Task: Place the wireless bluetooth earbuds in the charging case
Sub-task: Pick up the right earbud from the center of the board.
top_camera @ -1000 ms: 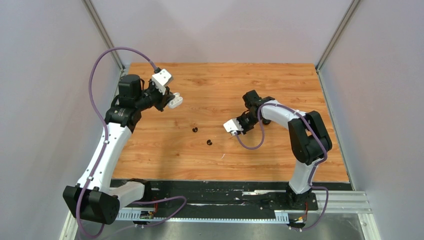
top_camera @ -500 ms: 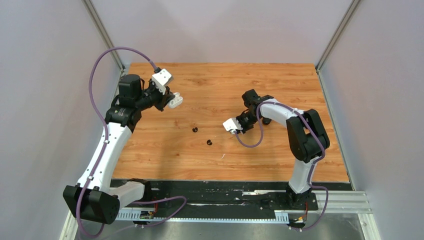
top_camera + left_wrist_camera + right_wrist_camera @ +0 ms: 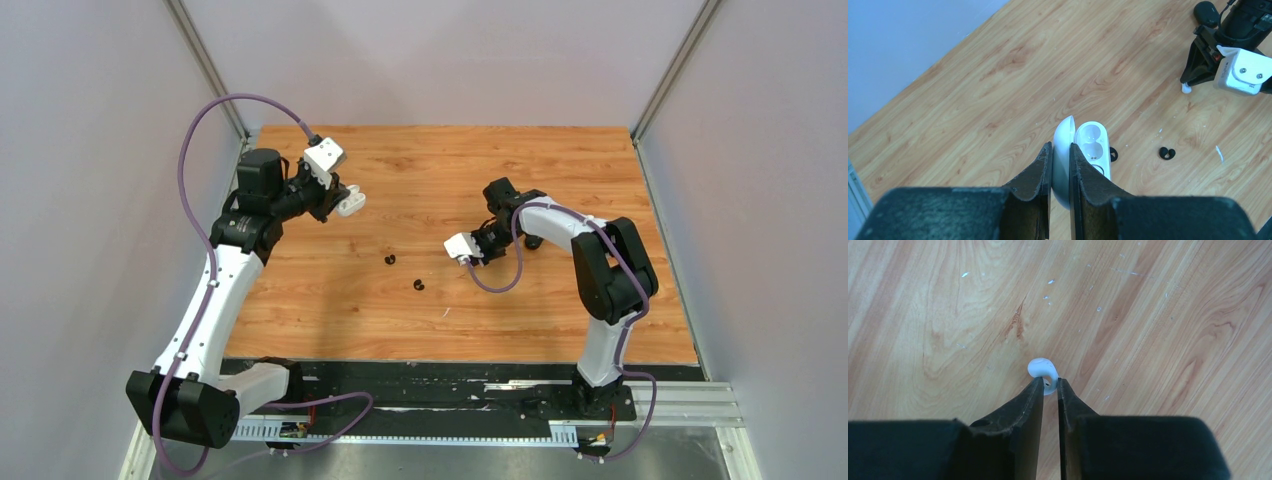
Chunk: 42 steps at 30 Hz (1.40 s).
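Note:
My left gripper (image 3: 1061,146) (image 3: 340,200) is shut on the lid of an open white charging case (image 3: 1091,143) (image 3: 350,204), held above the table's left rear. Its two earbud wells face the camera and are empty. My right gripper (image 3: 1050,381) (image 3: 474,258) points down at mid-table, its tips slightly open around a small white earbud (image 3: 1042,369) (image 3: 1187,88) at table level. Two black earbuds (image 3: 390,260) (image 3: 419,285) lie on the wood between the arms; in the left wrist view one (image 3: 1166,152) lies in full sight and the other (image 3: 1113,154) peeks out from behind the case.
A dark pill-shaped case (image 3: 533,242) (image 3: 1207,12) lies behind the right wrist. The wooden table (image 3: 420,160) is walled by grey panels on the left, back and right. Small white specks dot the wood near the right gripper.
The right wrist has shifted slightly up and left in the top view, fingertips still at the white earbud. The left arm and the case have not moved.

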Tool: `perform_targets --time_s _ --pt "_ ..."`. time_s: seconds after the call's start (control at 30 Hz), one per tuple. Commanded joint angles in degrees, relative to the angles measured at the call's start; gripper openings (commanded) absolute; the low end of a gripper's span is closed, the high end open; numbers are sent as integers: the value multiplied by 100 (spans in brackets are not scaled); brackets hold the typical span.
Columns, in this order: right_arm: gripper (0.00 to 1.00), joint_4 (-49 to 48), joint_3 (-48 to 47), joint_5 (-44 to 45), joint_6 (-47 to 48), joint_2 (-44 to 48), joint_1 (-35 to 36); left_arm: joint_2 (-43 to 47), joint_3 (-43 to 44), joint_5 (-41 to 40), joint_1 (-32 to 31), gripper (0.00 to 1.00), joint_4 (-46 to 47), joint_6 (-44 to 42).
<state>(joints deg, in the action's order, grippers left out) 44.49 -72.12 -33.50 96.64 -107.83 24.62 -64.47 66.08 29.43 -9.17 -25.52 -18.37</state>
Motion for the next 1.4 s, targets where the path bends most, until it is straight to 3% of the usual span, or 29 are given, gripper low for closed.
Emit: perform_targets --time_s 0.0,0.27,0.43,0.87,1.0,1.37 --pt "19 -96 -25 -142 -189 -84 34 18 67 15 34 0 214 10" --pt "26 -53 10 -222 -198 -83 47 24 71 13 30 0 193 0" --pt "25 34 -24 -219 -223 -122 108 27 79 22 35 0 181 0" --pt "1 416 -203 -216 -225 -180 130 39 55 36 33 0 196 16" --pt "0 511 -339 -255 -489 -154 140 48 61 50 31 0 195 20" --pt "0 355 -475 -1097 -1488 1547 129 -148 41 438 37 0 259 134"
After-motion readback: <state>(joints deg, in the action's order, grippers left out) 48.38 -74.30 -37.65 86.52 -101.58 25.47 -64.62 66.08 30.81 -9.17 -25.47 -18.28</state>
